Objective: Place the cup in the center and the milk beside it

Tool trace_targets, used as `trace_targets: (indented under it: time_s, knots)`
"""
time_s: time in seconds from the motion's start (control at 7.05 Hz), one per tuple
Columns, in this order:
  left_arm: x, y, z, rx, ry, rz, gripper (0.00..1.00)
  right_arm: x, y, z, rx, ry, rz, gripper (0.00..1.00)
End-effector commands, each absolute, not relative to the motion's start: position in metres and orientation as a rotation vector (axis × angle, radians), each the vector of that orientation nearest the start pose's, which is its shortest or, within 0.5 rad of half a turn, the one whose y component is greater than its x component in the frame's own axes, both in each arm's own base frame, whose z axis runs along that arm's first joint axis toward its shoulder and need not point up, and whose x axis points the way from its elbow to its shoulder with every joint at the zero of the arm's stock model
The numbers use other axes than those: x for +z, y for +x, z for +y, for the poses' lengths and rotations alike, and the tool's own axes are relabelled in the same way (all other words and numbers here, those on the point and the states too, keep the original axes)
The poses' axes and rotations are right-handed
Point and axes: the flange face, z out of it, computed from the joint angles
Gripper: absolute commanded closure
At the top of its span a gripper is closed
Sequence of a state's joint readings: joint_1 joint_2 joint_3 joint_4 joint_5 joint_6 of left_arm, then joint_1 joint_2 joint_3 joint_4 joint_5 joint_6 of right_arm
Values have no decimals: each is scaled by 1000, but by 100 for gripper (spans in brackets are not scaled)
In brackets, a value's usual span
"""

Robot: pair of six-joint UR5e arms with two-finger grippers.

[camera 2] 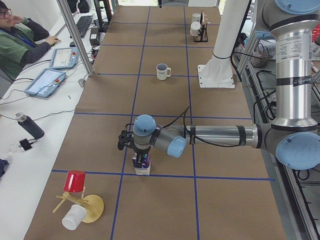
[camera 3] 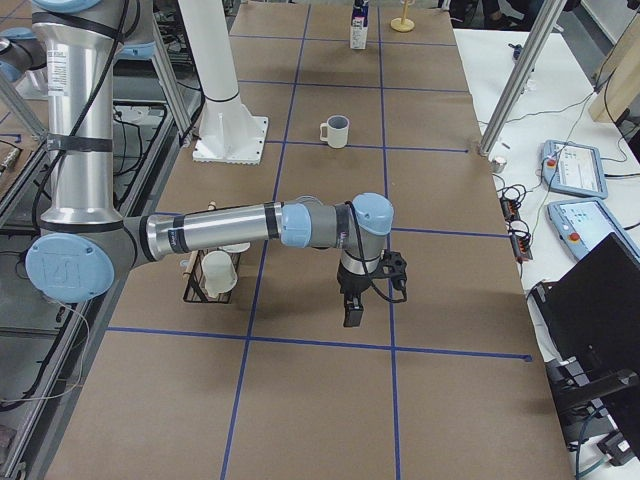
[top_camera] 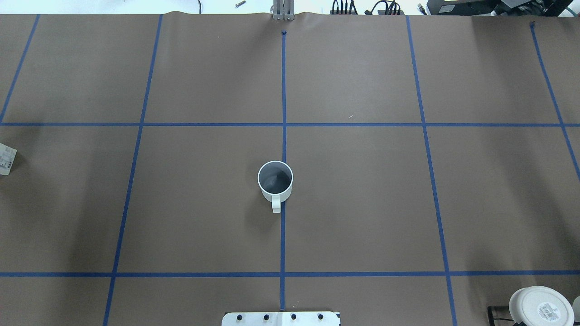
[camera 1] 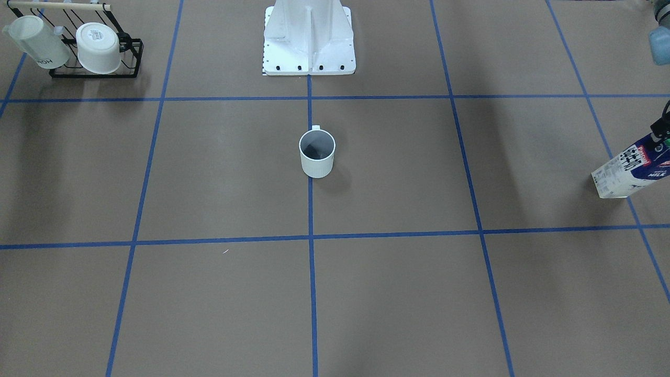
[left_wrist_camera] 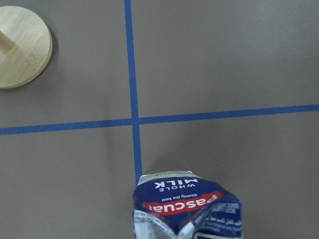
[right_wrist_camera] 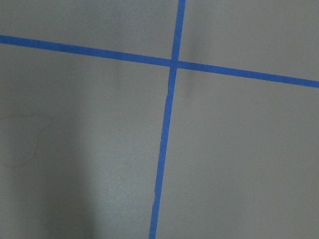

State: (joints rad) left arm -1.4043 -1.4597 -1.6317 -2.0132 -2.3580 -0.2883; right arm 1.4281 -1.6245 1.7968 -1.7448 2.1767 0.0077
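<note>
From the camera facing the robot, you see the cup (camera 1: 317, 154) upright on the middle patch (camera 1: 293, 204) of the brown tabletop (camera 1: 209, 173), sitting on a straight blue tape line (camera 1: 312, 293), handle toward the robot's white base (camera 1: 309, 47); the milk carton (camera 1: 631, 170) stands at the picture's right edge, well apart from the cup, with the left hand (camera 1: 662, 128) at its top; the frame cuts that hand off, so you cannot tell whether it is clamped on the carton or loose; a black wire rack (camera 1: 94, 73) holding two white tubs sits top left.

From overhead, the cup shows its dark grey inside; a corner of the carton pokes in at the left edge.

In the left side view, the near arm reaches out low, its hand over the carton's top; a red cup (camera 2: 75, 181) on a wooden stand is near.

In the right side view, the right hand (camera 3: 353, 312) points down above the tabletop, near the rack; clenched or released, you cannot tell.

The left wrist camera looks down on the carton's crumpled top beside a tape crossing; a wooden disc (left_wrist_camera: 20, 47) lies in the corner.

The right wrist camera shows tabletop and a tape crossing.
</note>
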Motion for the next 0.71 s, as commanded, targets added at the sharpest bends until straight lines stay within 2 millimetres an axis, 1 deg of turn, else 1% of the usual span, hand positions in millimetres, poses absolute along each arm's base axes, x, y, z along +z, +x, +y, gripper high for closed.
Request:
trace_targets:
  time_s: [0.0, 0.14, 0.28, 0.43, 0.57]
  knots:
    - [633, 19, -468, 48, 180, 840, 53, 601, 10, -469, -129, -47, -604, 0]
    - [633, 19, -468, 48, 180, 840, 74, 601, 10, -469, -129, -47, -604, 0]
    - [627, 19, -469, 48, 188, 842, 95, 601, 10, -469, -129, -48, -606, 0]
    - [616, 19, -469, 53, 202, 850, 100, 602, 10, -469, -128, -49, -606, 0]
    - [595, 18, -469, 48, 209, 855, 100, 602, 10, -469, -128, -49, -607, 0]
